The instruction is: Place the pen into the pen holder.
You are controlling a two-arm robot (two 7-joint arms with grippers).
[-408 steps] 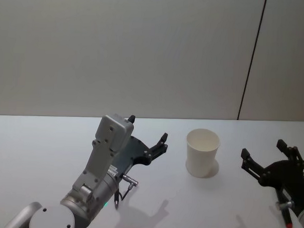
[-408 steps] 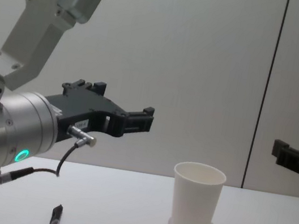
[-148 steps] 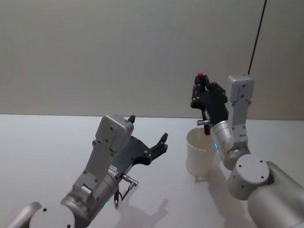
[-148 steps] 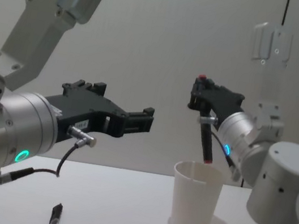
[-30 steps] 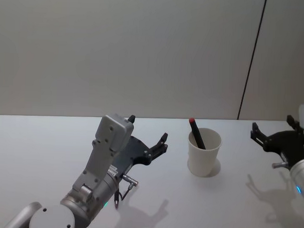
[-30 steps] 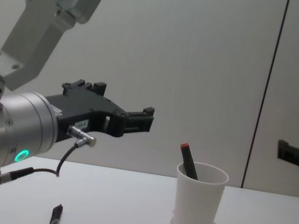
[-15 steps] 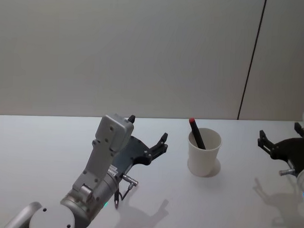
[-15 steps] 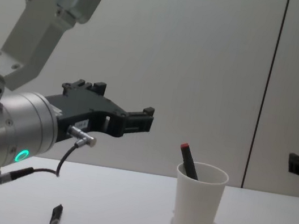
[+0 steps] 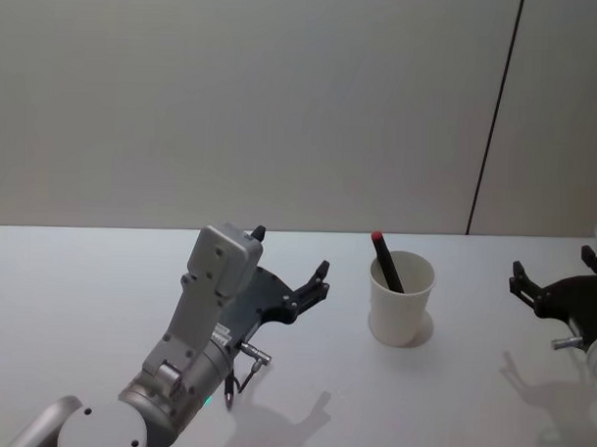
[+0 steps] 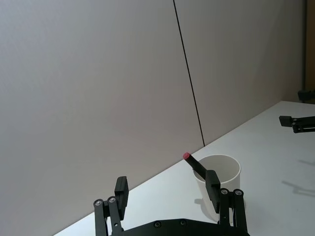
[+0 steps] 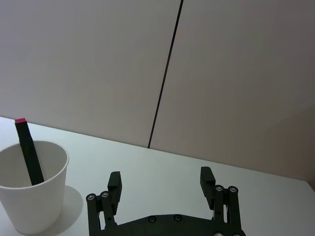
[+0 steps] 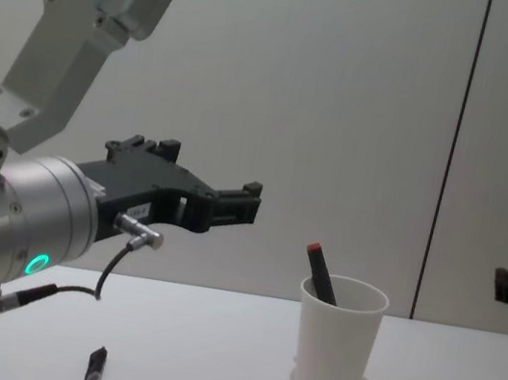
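The black pen with a red cap point(image 9: 384, 260) now stands inside the plain white tapered paper cup point(image 9: 401, 317). It leans on the part of the rim turned away from the right gripper point(image 9: 550, 260), and its capped end pokes above that rim. A few seconds ago that gripper held the pen over the cup's mouth. It has since let go and drawn back, and it now hangs well apart from the cup, low over the white bench point(image 9: 91, 275), with its jaws spread wide and nothing between them. The left gripper point(image 9: 292, 251) has not moved: it hovers open and empty, with the cup ahead of it and off to one side. With the pen resting in the holder and the cup upright, that pen's placement looks complete, but a second pen still lies on the bench by the left arm.
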